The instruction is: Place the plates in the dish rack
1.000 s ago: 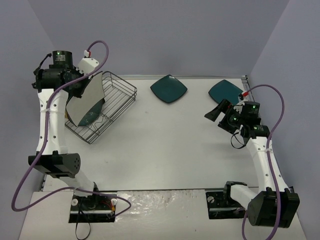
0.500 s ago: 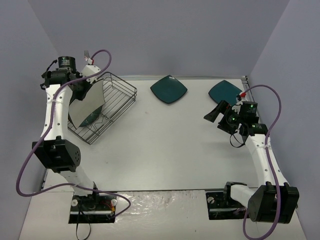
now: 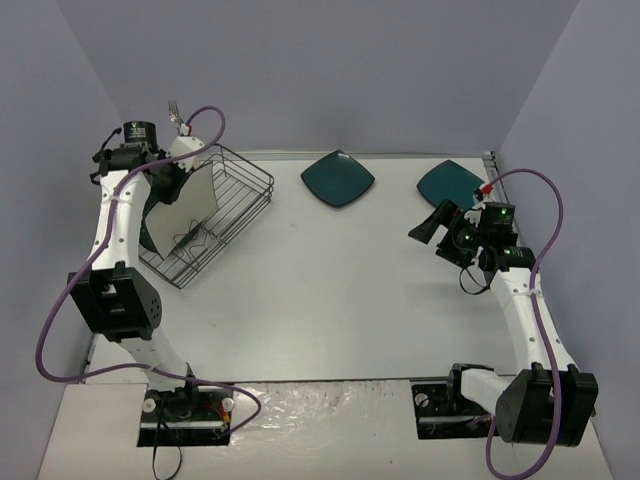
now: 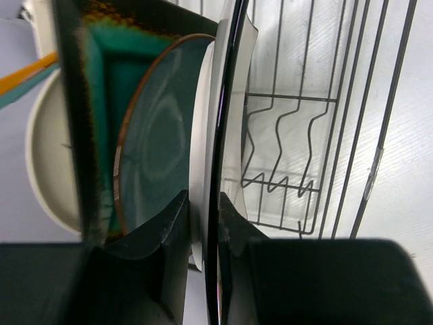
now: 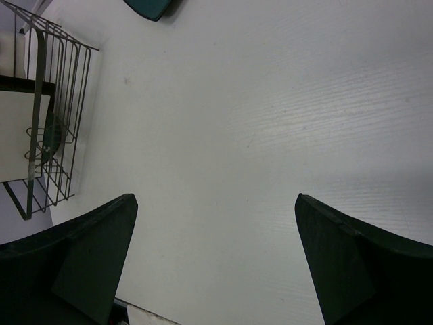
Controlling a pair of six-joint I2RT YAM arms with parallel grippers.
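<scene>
My left gripper is shut on the edge of the white square plate, which stands upright inside the black wire dish rack. In the left wrist view the jaws pinch the white plate. Beside it stand a round grey-blue plate, a brown-rimmed teal square plate and a cream plate. Two dark teal square plates lie flat at the table's far side. My right gripper is open and empty above the table, near the right teal plate.
A fork sticks up at the rack's far left corner. The rack's wavy wire dividers show to the right of the white plate. The right wrist view shows the rack far left and a teal plate's edge.
</scene>
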